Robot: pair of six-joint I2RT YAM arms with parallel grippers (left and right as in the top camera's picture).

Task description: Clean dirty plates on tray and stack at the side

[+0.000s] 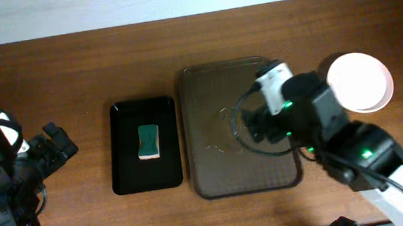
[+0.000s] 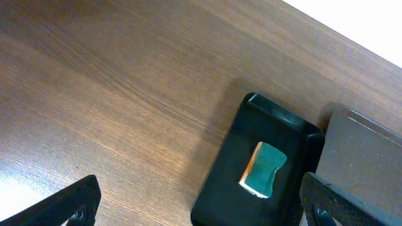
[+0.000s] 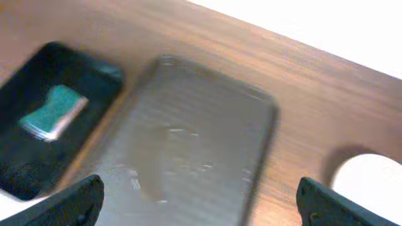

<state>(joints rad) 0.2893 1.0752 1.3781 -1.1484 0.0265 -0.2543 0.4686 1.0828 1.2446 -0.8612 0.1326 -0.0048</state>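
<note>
The dark brown tray (image 1: 207,90) lies at the table's middle with no plate on it, only faint streaks; it also shows in the right wrist view (image 3: 195,107) and the left wrist view (image 2: 364,157). White plates (image 1: 361,81) sit to the right of the tray on the table, seen as one round white disc; how many are stacked I cannot tell. Their edge shows in the right wrist view (image 3: 370,182). My right gripper (image 1: 256,128) (image 3: 204,204) is open and empty above the tray's right half. My left gripper (image 1: 60,145) (image 2: 198,213) is open and empty at the far left.
A smaller black tray (image 1: 129,172) lies left of the brown tray and holds a green sponge (image 1: 149,142). Both show in the left wrist view, tray (image 2: 220,188) and sponge (image 2: 264,169), and in the right wrist view, tray (image 3: 38,157) and sponge (image 3: 53,112).
</note>
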